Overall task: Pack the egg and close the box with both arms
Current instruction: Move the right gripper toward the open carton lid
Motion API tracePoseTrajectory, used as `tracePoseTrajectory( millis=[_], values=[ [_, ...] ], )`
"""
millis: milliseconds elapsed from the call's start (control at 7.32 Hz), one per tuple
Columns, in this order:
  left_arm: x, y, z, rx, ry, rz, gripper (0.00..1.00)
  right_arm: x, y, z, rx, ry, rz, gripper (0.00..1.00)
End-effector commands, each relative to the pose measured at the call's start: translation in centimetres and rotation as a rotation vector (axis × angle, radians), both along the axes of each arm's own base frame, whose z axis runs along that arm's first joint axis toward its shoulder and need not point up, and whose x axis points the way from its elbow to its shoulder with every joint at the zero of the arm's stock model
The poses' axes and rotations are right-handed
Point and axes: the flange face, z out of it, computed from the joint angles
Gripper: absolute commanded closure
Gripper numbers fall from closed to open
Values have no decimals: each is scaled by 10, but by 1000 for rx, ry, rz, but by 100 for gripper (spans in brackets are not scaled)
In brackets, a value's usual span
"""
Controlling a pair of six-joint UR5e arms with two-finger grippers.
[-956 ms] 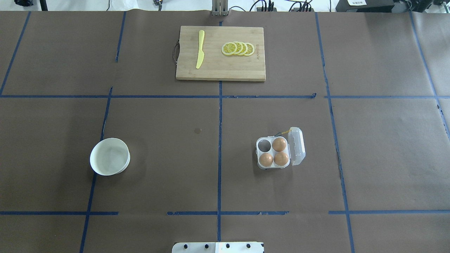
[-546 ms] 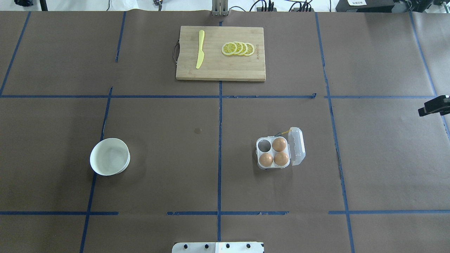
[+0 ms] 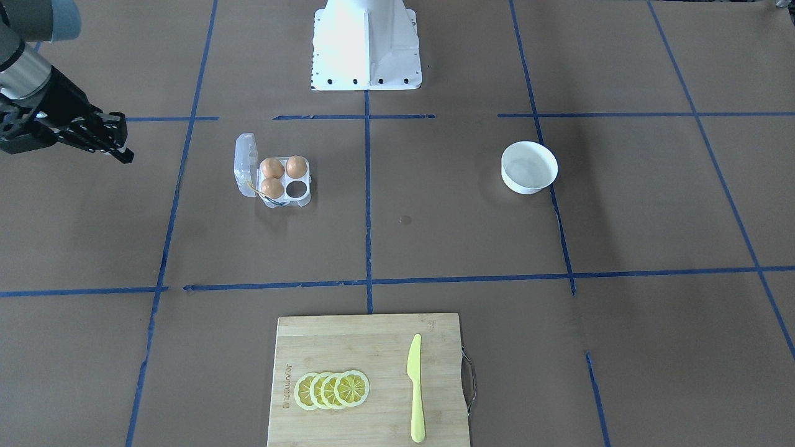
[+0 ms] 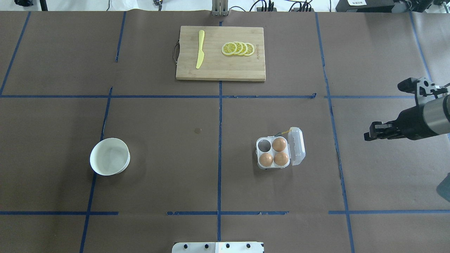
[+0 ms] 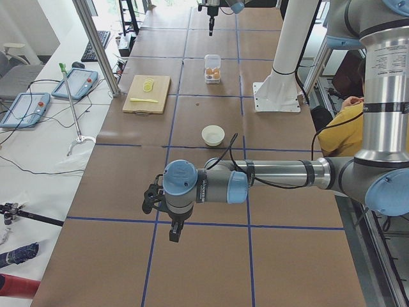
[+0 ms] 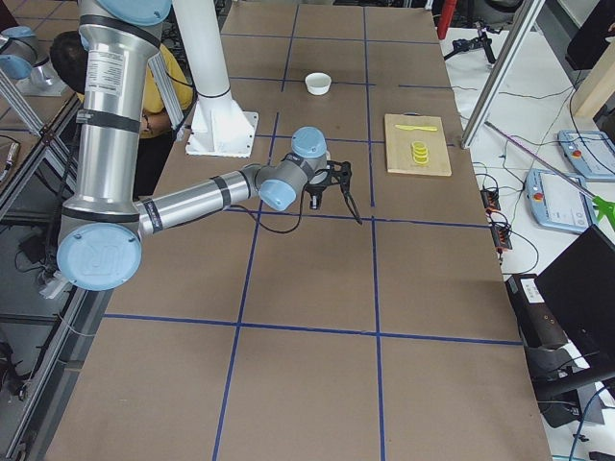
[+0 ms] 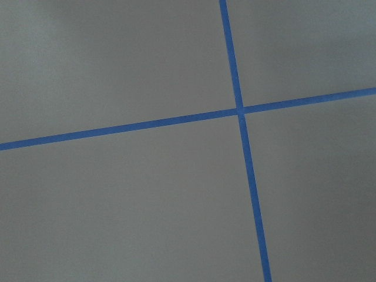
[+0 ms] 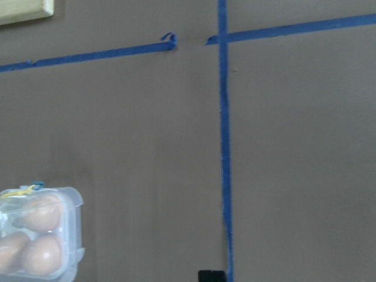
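On the bench, right of centre: box [image 4: 297, 147], lid open, is holding three eggs [image 4: 280, 144] and sitting well apart from the right gripper [image 4: 368, 136]. Jaws of this: nearly clenched; of the left gripper [image 5: 174, 235]: cannot tell whether released or clenched.

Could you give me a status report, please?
Right tool apart from box, jaws nearly closed; left tool far off, unclear. Lid open, three eggs in, one cell empty. Nothing between right tool and box.

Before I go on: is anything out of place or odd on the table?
Nothing is spilled or damaged. One oddity: the box holds three eggs, with one cell empty and its lid open. Yet no loose egg shows anywhere, and the bowl looks empty.
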Motion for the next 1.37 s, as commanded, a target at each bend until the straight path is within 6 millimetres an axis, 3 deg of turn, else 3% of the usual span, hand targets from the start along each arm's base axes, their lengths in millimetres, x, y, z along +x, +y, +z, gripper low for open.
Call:
tracePoseTrajectory(
  millis=[0,137,273,546,820,1093,1230],
  values=[
    [0,-1,-3,7,0,0,0,-64,1,-48,-36,-77,15,100],
    [0,-1,-6,13,-3,0,0,-100,2,-77,-32,-109,49,100],
    [0,-1,-6,13,-3,0,0,-122,2,-97,-35,-132,63,100],
    [0,0,-5,10,-2,0,0,-130,0,-114,-15,-157,59,100],
    [0,-1,-6,14,-3,1,0,-129,-1,-109,-22,-146,61,100],
    [0,-1,-6,15,-3,2,0,-105,-29,-88,-77,-14,115,100],
    [0,-1,-6,15,-3,2,0,-88,-45,-78,-44,59,112,89]
  ],
)
